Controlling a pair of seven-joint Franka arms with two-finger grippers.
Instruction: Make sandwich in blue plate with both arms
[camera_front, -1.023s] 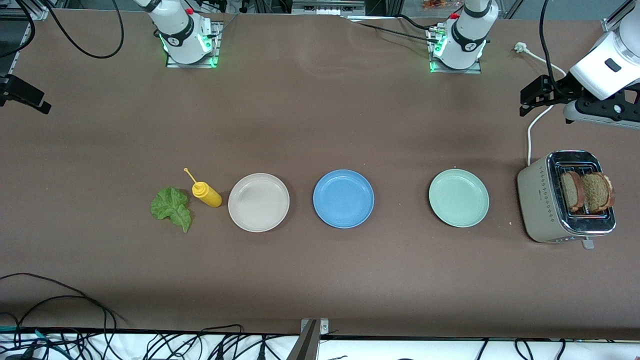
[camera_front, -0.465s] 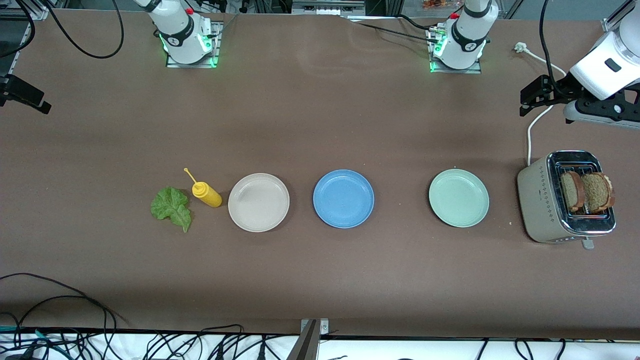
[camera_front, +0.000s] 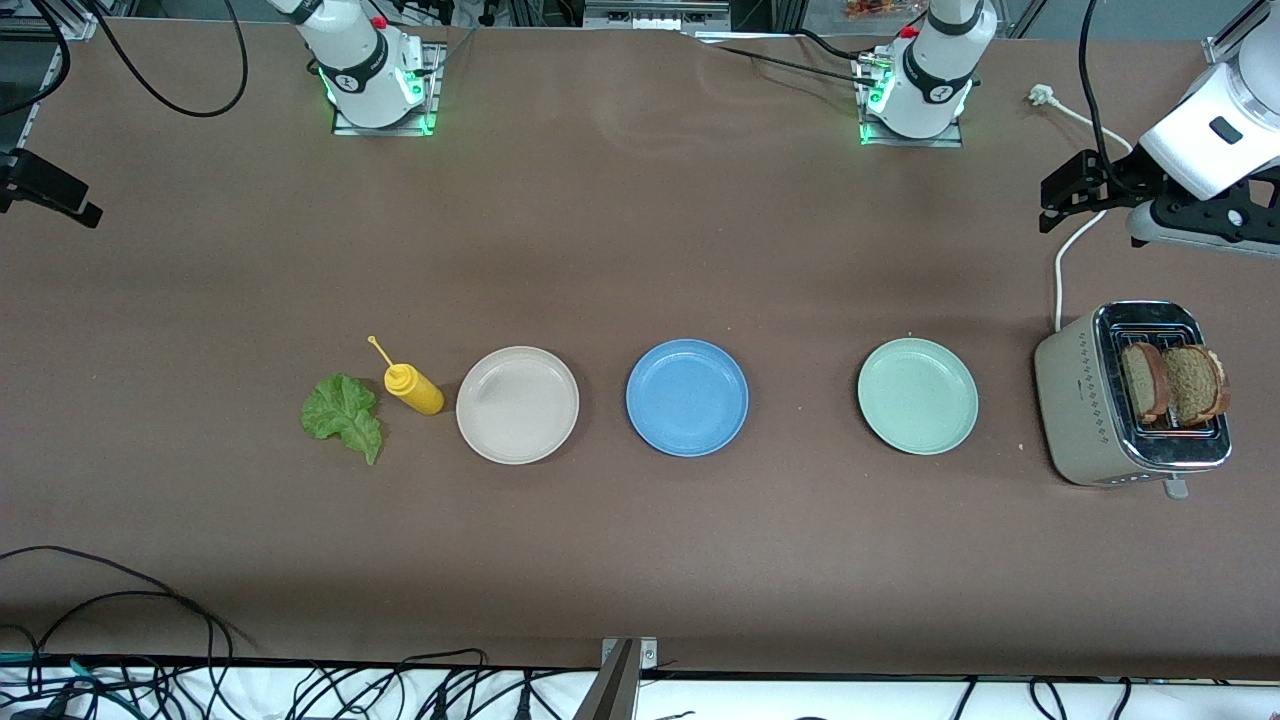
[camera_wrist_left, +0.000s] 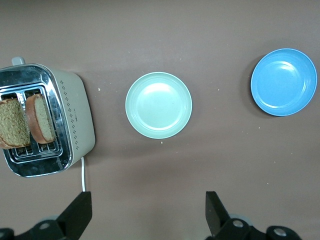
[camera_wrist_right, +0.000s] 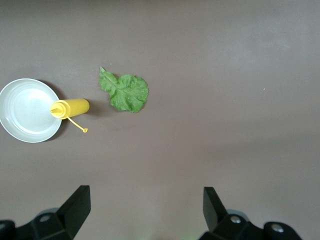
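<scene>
Nothing was assembled at this point: blue plate (camera_front: 687, 397) sat bare mid-worktop, between the beige plate (camera_front: 517, 404) and the mint plate (camera_front: 917, 395).

Both bread slices (camera_front: 1172, 383) stood upright in the toaster (camera_front: 1090, 410) slots at the left arm's end of the worktop, past the mint plate. Lettuce (camera_front: 343, 415) lay flat on the worktop at the right arm's end, just beside the yellow bottle (camera_front: 413, 388), which lay on its side next to the beige plate.

Left gripper (camera_wrist_left: 149, 215) hung high over the worktop near the toaster and mint plate, fingers wide apart, holding nothing. Right gripper (camera_wrist_right: 145, 209) hung high over bare worktop near the lettuce, fingers also wide apart, empty. Neither was touching anything.

My read: step in hand was the very start, first pick not yet begun.

Next move, as I judged it: left arm drops over the toaster, pinches one slice across its thin faces, lifts straight up to clear the slot, lays it flat in the blue plate. The right arm would then take the lettuce. The leaf is thin and flat to the surface, so it needs a low pinch at a ruffled edge.
</scene>
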